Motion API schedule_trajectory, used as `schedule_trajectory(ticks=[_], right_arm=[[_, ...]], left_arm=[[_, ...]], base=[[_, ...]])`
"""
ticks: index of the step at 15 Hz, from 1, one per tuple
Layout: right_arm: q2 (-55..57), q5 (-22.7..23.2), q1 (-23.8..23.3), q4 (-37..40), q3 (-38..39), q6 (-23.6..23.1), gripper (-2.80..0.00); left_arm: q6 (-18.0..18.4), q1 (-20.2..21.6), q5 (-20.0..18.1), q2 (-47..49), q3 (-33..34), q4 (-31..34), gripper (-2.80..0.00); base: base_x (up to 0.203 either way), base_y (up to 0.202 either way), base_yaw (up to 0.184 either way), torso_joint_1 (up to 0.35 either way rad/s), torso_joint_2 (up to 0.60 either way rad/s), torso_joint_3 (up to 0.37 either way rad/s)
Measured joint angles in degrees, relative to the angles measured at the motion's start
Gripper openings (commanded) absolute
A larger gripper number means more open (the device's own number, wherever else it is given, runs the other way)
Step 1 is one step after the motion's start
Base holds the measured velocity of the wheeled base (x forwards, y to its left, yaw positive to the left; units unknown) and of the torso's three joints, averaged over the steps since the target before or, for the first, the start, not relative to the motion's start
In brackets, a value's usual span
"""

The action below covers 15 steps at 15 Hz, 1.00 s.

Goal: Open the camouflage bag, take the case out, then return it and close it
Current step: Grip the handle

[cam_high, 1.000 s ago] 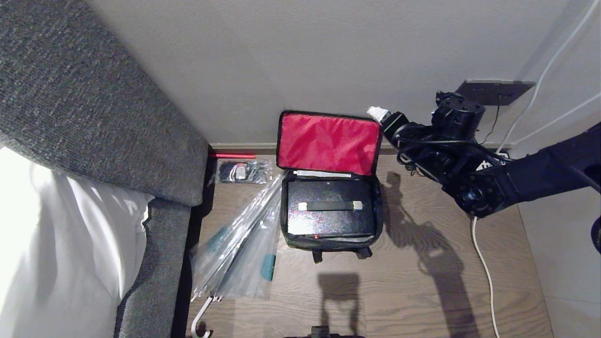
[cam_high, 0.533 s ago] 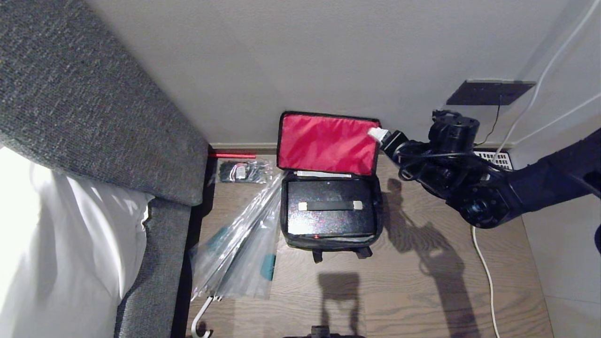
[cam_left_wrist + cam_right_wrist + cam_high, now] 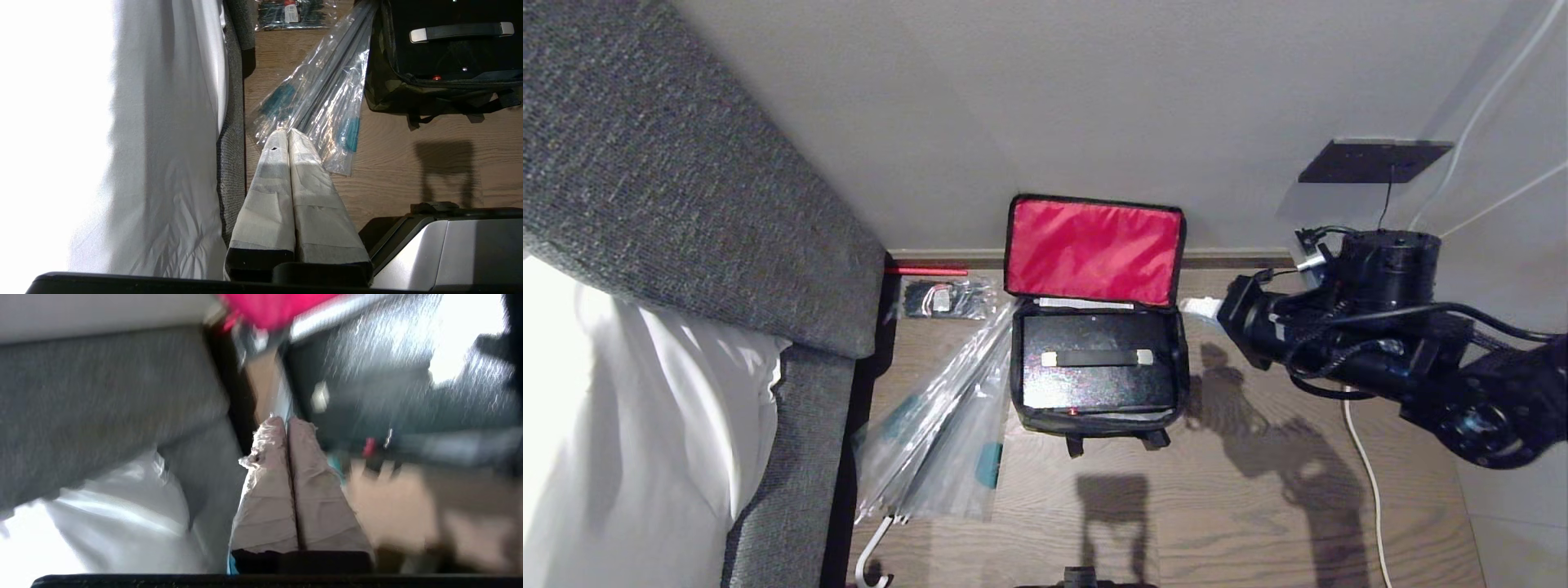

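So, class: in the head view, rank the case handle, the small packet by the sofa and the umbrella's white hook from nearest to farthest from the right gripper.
From the right gripper:
1. Case handle, inside the open bag.
2. Small packet, beside the sofa.
3. White hook, bottom of the view.

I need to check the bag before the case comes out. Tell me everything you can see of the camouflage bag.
The camouflage bag is a boxy soft bag with black trim, sitting on the wooden floor against the wall. Its lid is open, standing up against the wall and showing a red lining. The black case, with a silver-ended handle, lies inside. Short black straps stick out at the near side. The clear-wrapped umbrella lies along its left side. The right hand, shut, hovers beside its right rear corner.
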Motion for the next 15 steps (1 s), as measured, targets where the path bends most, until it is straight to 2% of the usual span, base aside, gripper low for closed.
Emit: schedule_trajectory(ticks=[5,7,9,11,13,15], right_arm=[[-18.3,7.3,1.3,6.9,12.2,-1.7,-2.8],[-29.0,8.9,-0.7,14.1,16.0,-4.4,-2.8],[-41.7,9.4,-4.3,24.9,19.3,-11.2,-2.8],[-56.2,7.4,-7.9,37.5,22.8,-20.2,-2.8],[-70.5,5.0,-12.7,50.4,27.3,-30.1,-2.8],[-80.6,3.3,-18.5,59.4,32.5,-40.6,-2.8]], left_arm=[[0.0,0.0,0.0,0.0,0.0,0.0,-2.8],[0.0,0.0,0.0,0.0,0.0,0.0,-2.8],[0.0,0.0,0.0,0.0,0.0,0.0,-2.8],[0.0,0.0,0.0,0.0,0.0,0.0,-2.8],[0.0,0.0,0.0,0.0,0.0,0.0,-2.8],[0.0,0.0,0.0,0.0,0.0,0.0,-2.8]], base=[[0.0,0.0,0.0,0.0,0.0,0.0],[0.0,0.0,0.0,0.0,0.0,0.0],[0.0,0.0,0.0,0.0,0.0,0.0],[0.0,0.0,0.0,0.0,0.0,0.0],[0.0,0.0,0.0,0.0,0.0,0.0],[0.0,0.0,0.0,0.0,0.0,0.0]])
